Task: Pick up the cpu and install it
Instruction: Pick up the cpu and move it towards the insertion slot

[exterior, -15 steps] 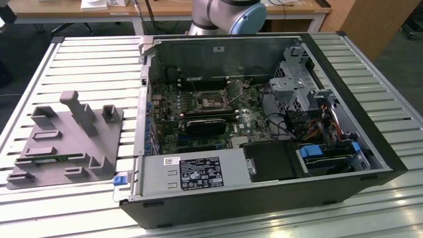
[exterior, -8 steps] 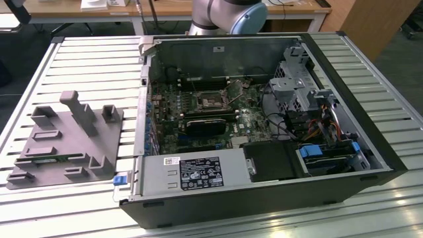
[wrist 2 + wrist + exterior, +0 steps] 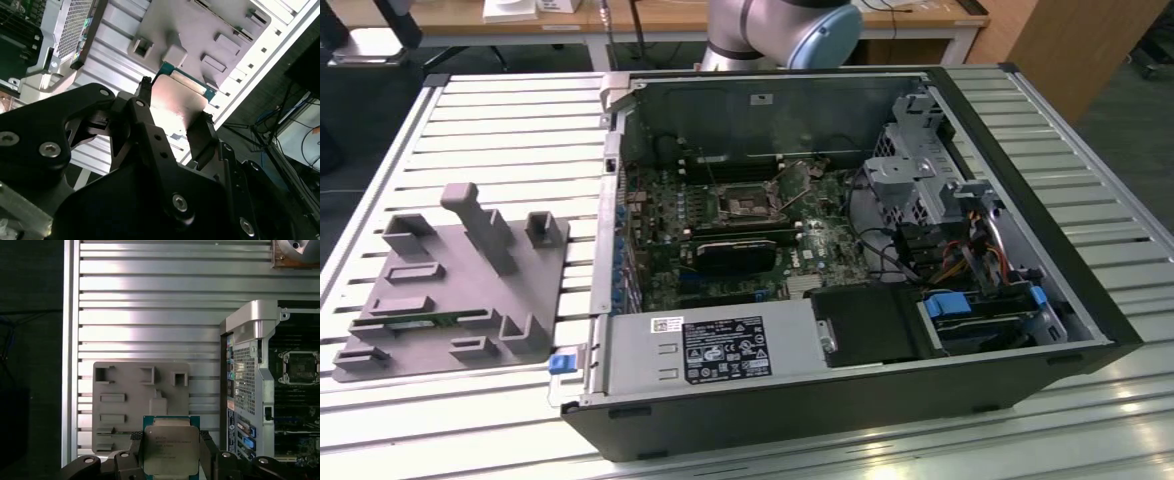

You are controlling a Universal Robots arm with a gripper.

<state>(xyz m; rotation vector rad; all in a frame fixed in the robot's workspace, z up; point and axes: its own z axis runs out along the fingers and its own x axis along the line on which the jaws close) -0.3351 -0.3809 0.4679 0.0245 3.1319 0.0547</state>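
The black gripper (image 3: 170, 462) sits closest to the lens in both wrist views, its two fingers (image 3: 135, 442) pinching the cpu (image 3: 169, 442) by opposite edges. The cpu is a flat square chip with a silvery-grey metal top carrying faint print, and a thin green rim shows around it. In the second wrist view its lit face glares almost white. It hangs in the air over the near edge of the grey plastic fixture (image 3: 125, 385), clear of it. The fixture lies on a slatted aluminium table (image 3: 494, 130), toward the edge at the exterior view's left. An open computer case (image 3: 854, 385) stands just beside it, with the metal-framed socket (image 3: 750, 205) on the motherboard inside. A wooden bench (image 3: 720, 15) stands behind the table.
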